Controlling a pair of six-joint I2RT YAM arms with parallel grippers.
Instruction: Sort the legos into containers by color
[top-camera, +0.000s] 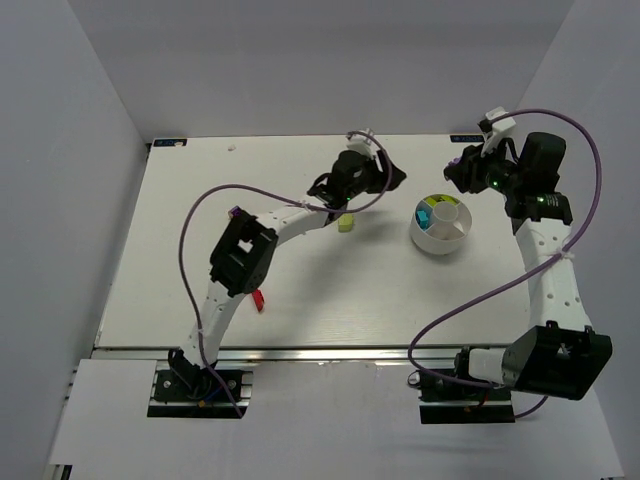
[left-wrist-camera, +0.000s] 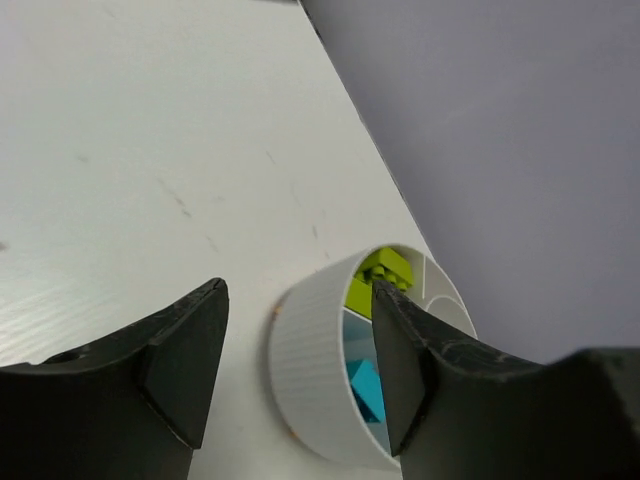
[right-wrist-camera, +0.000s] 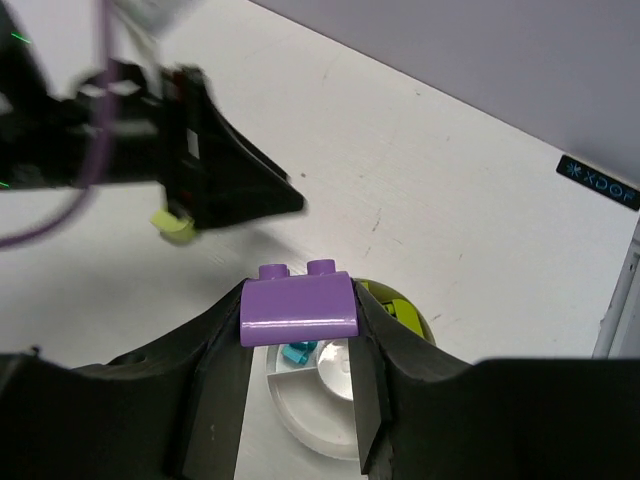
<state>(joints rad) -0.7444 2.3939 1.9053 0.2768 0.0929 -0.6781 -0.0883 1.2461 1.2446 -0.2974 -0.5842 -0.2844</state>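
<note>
Your right pincer (right-wrist-camera: 298, 340) pinches a purple brick (right-wrist-camera: 298, 308) up by the white divided bowl (right-wrist-camera: 300, 425). Your left pincer (left-wrist-camera: 298, 330) is spread apart, holding nothing. A lime brick (top-camera: 344, 223) lies on the table (top-camera: 350, 290).

Counting now. Seeing two arms, left arm (top-camera: 235, 270) and right arm (top-camera: 550, 270), each carrying one gripper, so two grippers: left gripper (top-camera: 388, 176), right gripper (top-camera: 458, 172). Purple cables (top-camera: 186, 240): two showing, one per arm. One white divided bowl (top-camera: 440, 240) is sitting on one table (top-camera: 180, 200).

Loose bricks: counting two purple bricks (right-wrist-camera: 300, 310), one red brick (top-camera: 259, 300) and one lime brick (top-camera: 344, 223), so four outside the bowl.

Inside the bowl, two compartments are holding bricks. Lime bricks (left-wrist-camera: 383, 272) are looking like two, packed too tight to be sure. Cyan bricks (left-wrist-camera: 365, 392): at least one showing, the wall hiding the rest.
</note>
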